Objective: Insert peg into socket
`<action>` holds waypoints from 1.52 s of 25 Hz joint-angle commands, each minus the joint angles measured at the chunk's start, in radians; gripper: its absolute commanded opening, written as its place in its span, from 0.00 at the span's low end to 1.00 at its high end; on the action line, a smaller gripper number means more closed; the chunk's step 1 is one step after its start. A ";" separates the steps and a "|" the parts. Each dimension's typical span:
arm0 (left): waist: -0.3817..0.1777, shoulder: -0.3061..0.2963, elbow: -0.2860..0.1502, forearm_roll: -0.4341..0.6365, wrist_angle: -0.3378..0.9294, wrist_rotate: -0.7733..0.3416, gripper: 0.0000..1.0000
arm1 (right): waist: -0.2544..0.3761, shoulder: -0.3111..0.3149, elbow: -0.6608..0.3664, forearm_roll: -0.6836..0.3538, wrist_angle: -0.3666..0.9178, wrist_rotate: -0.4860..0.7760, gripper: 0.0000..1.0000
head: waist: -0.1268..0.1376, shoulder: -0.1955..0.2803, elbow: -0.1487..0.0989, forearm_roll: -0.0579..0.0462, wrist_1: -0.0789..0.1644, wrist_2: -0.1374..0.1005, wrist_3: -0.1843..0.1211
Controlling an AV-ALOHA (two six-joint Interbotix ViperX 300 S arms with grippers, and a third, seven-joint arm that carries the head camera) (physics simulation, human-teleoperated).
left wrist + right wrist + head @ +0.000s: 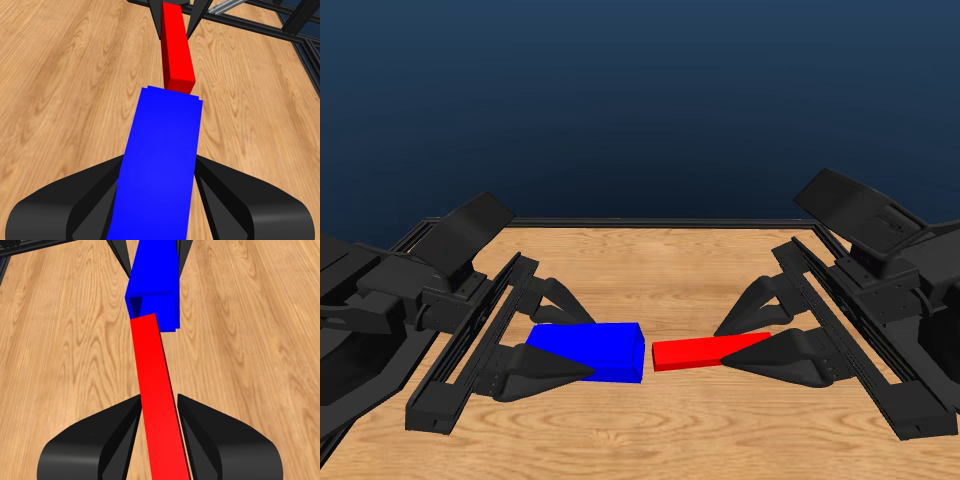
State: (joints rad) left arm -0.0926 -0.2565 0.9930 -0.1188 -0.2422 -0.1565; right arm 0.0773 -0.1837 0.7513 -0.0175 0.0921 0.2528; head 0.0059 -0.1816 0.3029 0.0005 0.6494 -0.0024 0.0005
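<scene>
Head view: left gripper (582, 350) is clamped on the socket (595, 349), right gripper (745, 345) is clamped on the peg (698, 351). Both parts are held above the table (650, 270), end to end near the middle, with a small gap between the peg tip and the socket's open end. The peg looks slightly tilted relative to the socket.

Left wrist: socket (159, 165) sits between the jaws, and the peg (177, 50) beyond it comes in at a slight angle, off the socket's axis. Risk: the tip catches the rim instead of entering.

Right wrist: peg (156, 390) is gripped between the jaws, its tip right at the mouth of the socket (155, 282), toward one side of the hollow. It's not in yet. If pushed now, I'd expect a jam on the wall, or the peg slipping or rotating in the grip. Yaw needs correcting before the axial push.
</scene>
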 commanded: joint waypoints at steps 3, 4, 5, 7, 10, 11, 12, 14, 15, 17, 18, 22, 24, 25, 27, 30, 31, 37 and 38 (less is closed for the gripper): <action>-0.007 0.029 -0.051 0.003 -0.023 0.008 0.00 | 0.009 0.035 -0.049 -0.004 -0.021 0.023 0.00 | 0.004 -0.017 -0.007 0.000 -0.001 -0.002 -0.002; -0.012 0.038 -0.058 0.004 -0.026 0.008 0.00 | 0.006 0.042 -0.054 -0.004 -0.025 0.024 0.00 | 0.004 -0.016 -0.007 0.000 0.000 -0.002 -0.003; -0.016 0.049 -0.063 0.003 -0.030 0.007 0.00 | 0.004 0.053 -0.062 -0.007 -0.029 0.027 0.00 | 0.004 -0.015 -0.007 0.000 -0.001 -0.004 -0.004; -0.024 0.063 -0.074 0.004 -0.036 0.006 0.00 | 0.001 0.060 -0.071 -0.006 -0.029 0.025 0.00 | 0.006 -0.015 -0.007 0.000 0.002 -0.005 -0.002; -0.037 0.100 -0.095 0.007 -0.044 0.000 0.00 | -0.002 0.083 -0.098 -0.010 -0.029 0.018 0.00 | 0.008 -0.016 -0.007 0.000 0.005 -0.007 -0.001; -0.040 0.108 -0.104 0.008 -0.060 -0.001 0.00 | -0.001 0.095 -0.101 -0.009 -0.029 0.015 0.00 | 0.009 -0.016 -0.007 0.000 0.005 -0.007 -0.003; -0.039 0.113 -0.113 0.009 -0.052 0.000 0.00 | -0.002 0.105 -0.113 -0.006 -0.038 0.016 0.00 | 0.009 -0.016 -0.007 0.000 0.004 -0.007 -0.004; -0.039 0.122 -0.129 0.013 -0.044 -0.002 0.00 | 0.001 0.134 -0.129 -0.002 -0.048 0.014 0.00 | 0.011 -0.016 -0.007 0.000 0.004 -0.007 -0.002; -0.039 0.129 -0.135 0.015 -0.041 -0.003 0.00 | 0.008 0.154 -0.144 -0.001 -0.056 0.013 0.00 | 0.011 -0.016 -0.007 0.000 0.005 -0.007 -0.001; -0.039 0.138 -0.139 0.017 -0.048 -0.002 0.00 | 0.015 0.196 -0.184 0.002 -0.069 0.008 0.00 | 0.011 -0.016 -0.008 0.000 0.004 -0.007 -0.001; -0.037 0.140 -0.144 0.017 -0.049 -0.003 0.00 | 0.020 0.219 -0.201 0.004 -0.078 0.008 0.00 | 0.010 -0.016 -0.008 0.000 0.004 -0.006 -0.001; -0.039 0.145 -0.146 0.021 -0.040 -0.010 0.00 | 0.028 0.272 -0.252 0.002 -0.079 0.005 0.00 | 0.007 -0.016 -0.008 0.000 0.004 -0.003 -0.003; -0.039 0.142 -0.140 0.022 -0.030 -0.015 0.00 | 0.029 0.286 -0.265 0.001 -0.065 0.002 0.00 | 0.007 -0.016 -0.008 0.001 0.003 -0.002 -0.002; -0.040 0.139 -0.140 0.024 -0.025 -0.017 0.00 | 0.030 0.285 -0.265 0.001 -0.065 0.001 0.00 | 0.007 -0.016 -0.009 0.001 0.002 -0.002 -0.002; -0.039 0.133 -0.138 0.023 -0.019 -0.019 0.00 | 0.032 0.277 -0.255 0.004 -0.054 0.009 1.00 | 0.007 -0.016 -0.009 0.001 0.002 -0.002 -0.002; -0.034 0.131 -0.126 0.024 -0.013 -0.025 0.00 | 0.038 0.263 -0.230 0.011 -0.047 0.020 1.00 | 0.006 -0.019 -0.009 0.001 0.001 -0.001 -0.004; -0.037 0.131 -0.119 0.024 -0.012 -0.025 0.00 | 0.040 0.255 -0.218 0.013 -0.042 0.023 1.00 | 0.006 -0.019 -0.008 0.001 0.000 -0.001 -0.004; -0.023 0.118 -0.094 0.007 -0.052 -0.016 0.00 | 0.032 0.205 -0.133 0.026 -0.065 0.057 1.00 | 0.006 -0.022 -0.008 0.000 -0.002 -0.002 -0.005; -0.025 0.117 -0.093 0.008 -0.048 -0.015 0.00 | 0.030 0.197 -0.117 0.028 -0.071 0.065 1.00 | 0.006 -0.022 -0.008 0.000 -0.002 -0.002 -0.005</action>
State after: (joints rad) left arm -0.1296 -0.1130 0.9104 -0.1084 -0.2429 -0.1782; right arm 0.1014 0.0517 0.6240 0.0083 0.0602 0.3074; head 0.0122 -0.1853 0.3043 0.0005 0.6589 -0.0044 -0.0048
